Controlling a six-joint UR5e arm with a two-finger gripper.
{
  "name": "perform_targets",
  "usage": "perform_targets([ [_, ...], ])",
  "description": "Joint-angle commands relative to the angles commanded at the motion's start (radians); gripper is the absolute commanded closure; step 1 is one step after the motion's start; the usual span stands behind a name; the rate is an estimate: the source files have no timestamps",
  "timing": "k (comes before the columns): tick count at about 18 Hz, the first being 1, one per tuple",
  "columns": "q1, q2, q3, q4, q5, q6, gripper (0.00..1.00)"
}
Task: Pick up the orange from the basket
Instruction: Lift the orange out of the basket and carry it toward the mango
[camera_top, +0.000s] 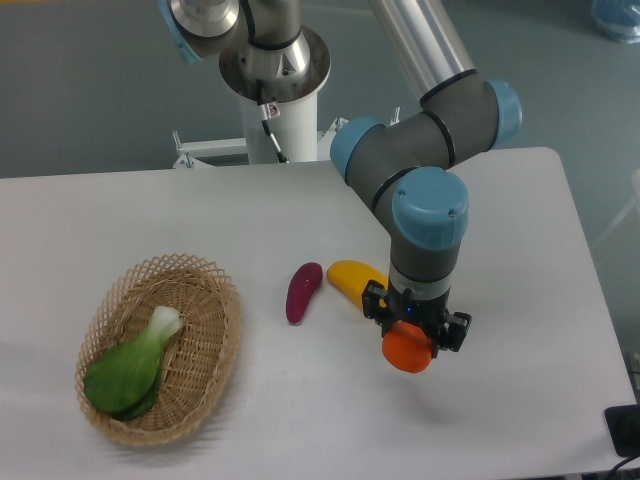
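Holding: my two-finger black gripper (413, 338) is clamped on the small round bright-orange fruit (407, 350), fingers on either side of it
Orange: out of the basket, hanging under the gripper above the white table (520, 260), right of centre; I can't tell if it touches the surface
Basket: oval light-tan woven wicker basket (205, 290) sits at the left of the table, well apart from the orange
In basket: green leafy vegetable with a white stalk (132, 366), lying diagonally, stalk end up toward the middle
Yellow fruit: elongated yellow mango-like fruit (352, 277) lies on the table just beside the gripper, its right end hidden behind the wrist
Purple item: small dark magenta elongated vegetable (303, 292) lies on the table between the basket and the yellow fruit, near the latter, I see a small gap
Arm: grey arm with blue joint caps (428, 215) comes down from the top, wrist pointing straight down
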Motion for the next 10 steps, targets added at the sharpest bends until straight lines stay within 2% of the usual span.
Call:
perform_targets([
  [10,0.002,0.008,0.005,-0.002,0.016,0.018,0.47],
])
